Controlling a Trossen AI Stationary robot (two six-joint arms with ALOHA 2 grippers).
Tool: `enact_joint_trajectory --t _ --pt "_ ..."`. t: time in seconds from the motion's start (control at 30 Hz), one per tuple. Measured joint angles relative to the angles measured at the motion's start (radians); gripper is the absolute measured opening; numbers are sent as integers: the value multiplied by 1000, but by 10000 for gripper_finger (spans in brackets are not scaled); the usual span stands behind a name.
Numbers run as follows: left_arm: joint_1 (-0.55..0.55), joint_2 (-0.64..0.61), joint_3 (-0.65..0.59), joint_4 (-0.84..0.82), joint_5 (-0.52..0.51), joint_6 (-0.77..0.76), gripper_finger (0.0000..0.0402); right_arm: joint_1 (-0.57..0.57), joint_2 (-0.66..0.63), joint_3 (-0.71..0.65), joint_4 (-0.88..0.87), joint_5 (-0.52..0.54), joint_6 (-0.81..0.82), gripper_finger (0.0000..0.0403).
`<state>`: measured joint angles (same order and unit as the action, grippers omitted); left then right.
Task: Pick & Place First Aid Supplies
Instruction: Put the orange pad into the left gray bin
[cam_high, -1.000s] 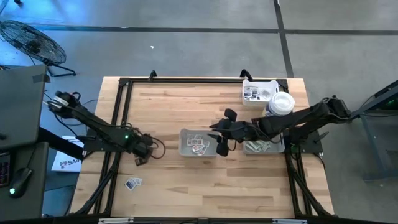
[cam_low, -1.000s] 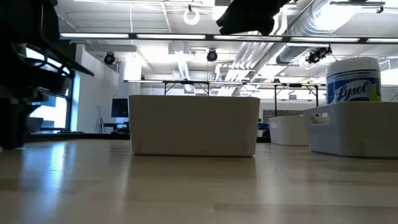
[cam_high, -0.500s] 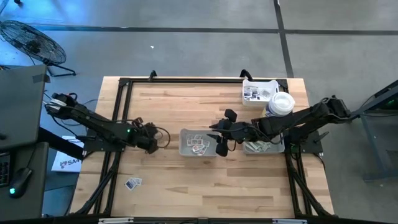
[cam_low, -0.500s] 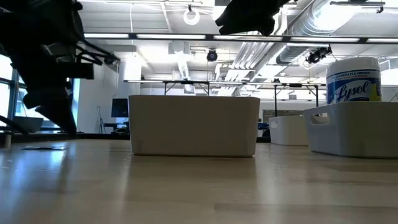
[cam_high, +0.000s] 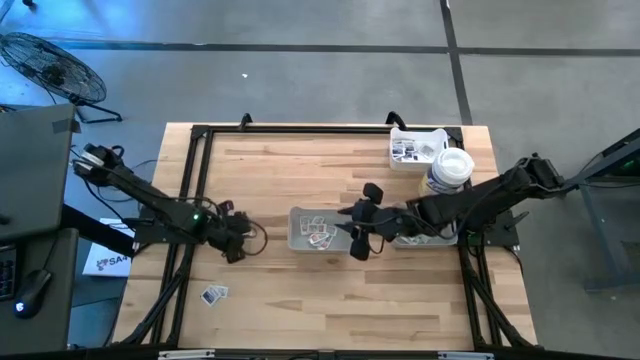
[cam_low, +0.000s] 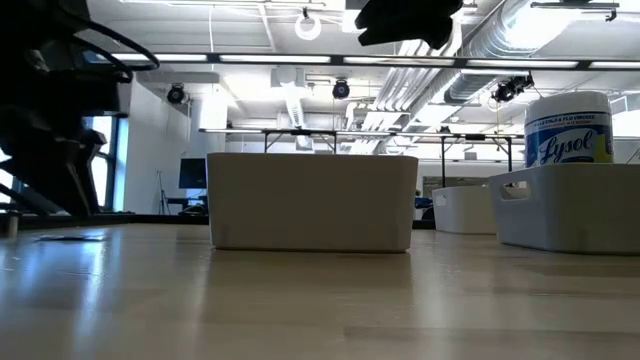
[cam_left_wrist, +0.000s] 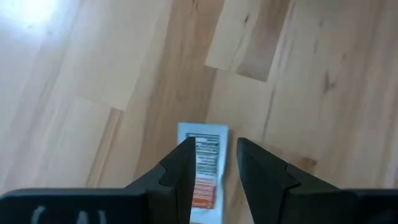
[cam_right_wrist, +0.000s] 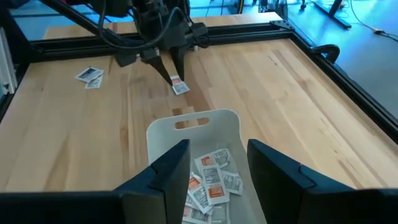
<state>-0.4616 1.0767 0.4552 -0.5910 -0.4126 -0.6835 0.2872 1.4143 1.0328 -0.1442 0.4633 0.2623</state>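
Note:
The first aid supplies are small white printed packets. One packet (cam_left_wrist: 205, 168) lies flat on the wood left of the middle grey tray (cam_high: 318, 230). My left gripper (cam_high: 236, 250) points steeply down over it, fingers open on either side of it. Several packets (cam_right_wrist: 211, 180) lie in the middle tray. Two loose ones (cam_high: 213, 294) lie near the table's near left corner. My right gripper (cam_high: 360, 236) hangs open above the middle tray's right end, holding nothing. My left gripper stands with one fingertip (cam_left_wrist: 184, 163) over the packet's long edge (cam_left_wrist: 200, 149). I cannot tell whether it touches the packet, which lies flat on the table.
A second grey tray (cam_high: 420, 237) with pale strips sits under my right arm. A third tray (cam_high: 410, 150) with packets stands at the far right, with a white bottle (cam_high: 450, 168) beside it. A black frame (cam_high: 200, 130) runs along the table's edges.
My left gripper lifted off the table and swung toward the middle tray, then came back toward the near edge and tipped steeper over the packet. My right gripper drifted slightly toward the near edge above the tray.

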Motion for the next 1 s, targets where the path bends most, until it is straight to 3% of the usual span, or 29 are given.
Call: enact_joint_trajectory --t 0.23,0.8,1.0 --pt "-3 3 -83 153 -40 17 115 27 0 0 -1 27 0 154" --pt "-5 2 -215 283 -38 21 114 40 0 0 -2 75 0 154" --pt "-5 0 -283 346 -52 -56 109 40 0 0 -2 88 -1 154"
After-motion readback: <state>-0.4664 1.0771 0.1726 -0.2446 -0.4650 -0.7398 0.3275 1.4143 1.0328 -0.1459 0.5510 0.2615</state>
